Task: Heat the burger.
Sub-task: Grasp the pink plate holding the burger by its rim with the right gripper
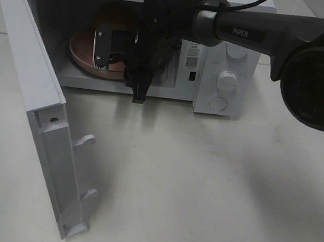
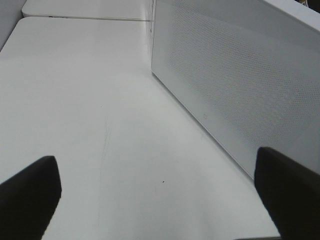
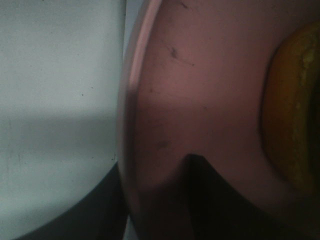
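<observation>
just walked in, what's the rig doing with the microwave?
The right arm is reaching into the open microwave, whose door hangs wide. The right gripper straddles the rim of the pink plate that carries the burger, inside the cavity. Whether it is gripping or letting go isn't clear. The left gripper is open and empty over the table beside the microwave's side wall. Door not yet closed.

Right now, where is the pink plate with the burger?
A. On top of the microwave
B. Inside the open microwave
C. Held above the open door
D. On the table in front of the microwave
B: in the high view the pink plate with the burger sits inside the microwave cavity, its door swung open, and the right tool reaches in at the plate's rim.
</observation>
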